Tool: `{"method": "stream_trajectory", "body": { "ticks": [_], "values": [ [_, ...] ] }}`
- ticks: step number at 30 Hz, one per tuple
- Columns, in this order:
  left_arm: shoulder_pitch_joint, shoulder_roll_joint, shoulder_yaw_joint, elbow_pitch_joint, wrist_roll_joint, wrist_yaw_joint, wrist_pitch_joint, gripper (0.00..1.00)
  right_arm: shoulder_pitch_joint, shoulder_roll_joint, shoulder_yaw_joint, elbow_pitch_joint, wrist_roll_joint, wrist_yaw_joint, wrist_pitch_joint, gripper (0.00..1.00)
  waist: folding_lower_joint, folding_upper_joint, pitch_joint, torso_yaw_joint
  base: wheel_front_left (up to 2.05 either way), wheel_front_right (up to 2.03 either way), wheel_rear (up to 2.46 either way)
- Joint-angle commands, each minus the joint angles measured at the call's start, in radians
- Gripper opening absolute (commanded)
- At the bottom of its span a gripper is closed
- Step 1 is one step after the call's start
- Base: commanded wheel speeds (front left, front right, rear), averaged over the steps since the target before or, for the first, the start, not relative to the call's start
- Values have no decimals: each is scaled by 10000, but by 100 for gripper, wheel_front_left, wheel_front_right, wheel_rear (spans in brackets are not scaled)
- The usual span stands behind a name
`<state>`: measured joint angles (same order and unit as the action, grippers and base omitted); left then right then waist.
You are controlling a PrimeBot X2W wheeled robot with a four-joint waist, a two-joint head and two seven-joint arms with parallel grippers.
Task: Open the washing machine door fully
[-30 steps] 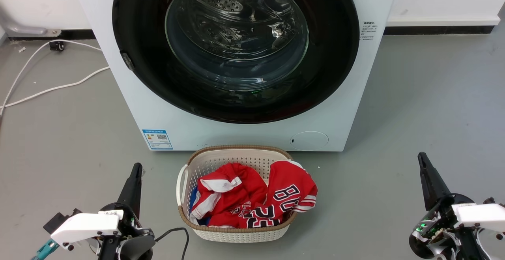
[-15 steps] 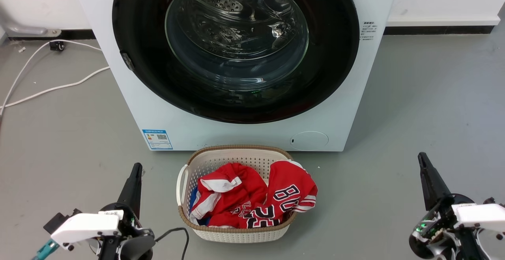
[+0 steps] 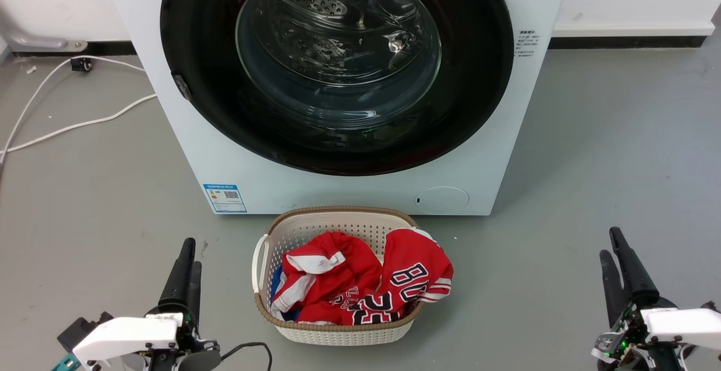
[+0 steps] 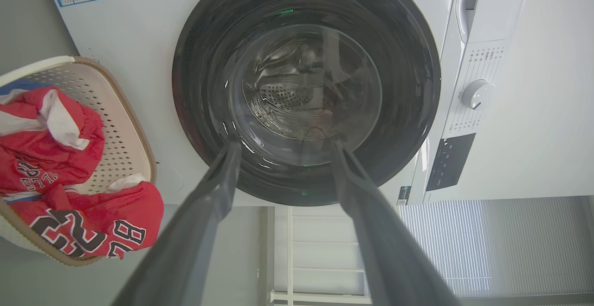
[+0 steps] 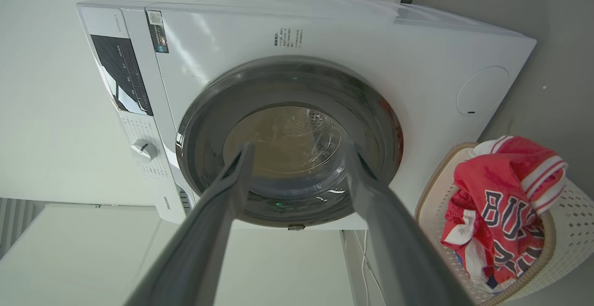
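Over the last second both of my arms have dropped lower in the head view and opened their grippers. The left gripper (image 3: 190,253) at lower left and the right gripper (image 3: 609,242) at lower right now each show two dark fingers side by side, where a single blade showed before. In both wrist views the fingers stand well apart with nothing between them.

Nothing else has moved. The large round glossy black washing machine door with the clear glass bowl centre (image 3: 338,61) still lies shut and flush on the front of the big white boxy washing machine (image 3: 186,151), filling the top centre of the head view. I read this as set-up only: neither gripper is near the door and the opening has not begun.

The door faces straight out towards me, its plane upright against the machine front. Being a disc, it has no long axis to line up with. A small grey catch (image 3: 181,86) sits on its left rim, and I judge that to be the side to pull from.

The cream perforated plastic basket (image 3: 338,211) of red jerseys (image 3: 366,281) sits on the floor just below the door, between my grippers, and could crowd the reach.
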<state>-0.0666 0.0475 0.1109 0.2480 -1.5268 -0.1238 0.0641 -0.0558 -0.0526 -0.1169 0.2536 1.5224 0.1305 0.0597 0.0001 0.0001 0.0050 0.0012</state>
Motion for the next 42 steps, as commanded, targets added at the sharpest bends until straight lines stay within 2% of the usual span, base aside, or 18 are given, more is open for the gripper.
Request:
{"method": "stream_trajectory", "body": {
  "ticks": [1,7,26,42],
  "values": [
    [-154,20,41,-355,528,87,-134,100,-76,-24,-79,-347,-466,2,-141,100,0,-1,7,3,0,0,0],
    [-99,22,-139,-783,1654,419,-361,100,-5,-21,-103,-770,-1605,2,-364,100,-1,-1,18,9,0,0,0],
    [170,30,-1075,-1496,5990,1488,-1121,100,486,-11,530,-2049,-6618,2,-1111,100,-1,-1,16,11,0,0,0],
    [319,217,-1662,-1866,8359,1998,-1659,100,762,-2,719,-2489,-9277,3,-1639,100,-1,-1,14,37,0,0,0]
  ]
}}
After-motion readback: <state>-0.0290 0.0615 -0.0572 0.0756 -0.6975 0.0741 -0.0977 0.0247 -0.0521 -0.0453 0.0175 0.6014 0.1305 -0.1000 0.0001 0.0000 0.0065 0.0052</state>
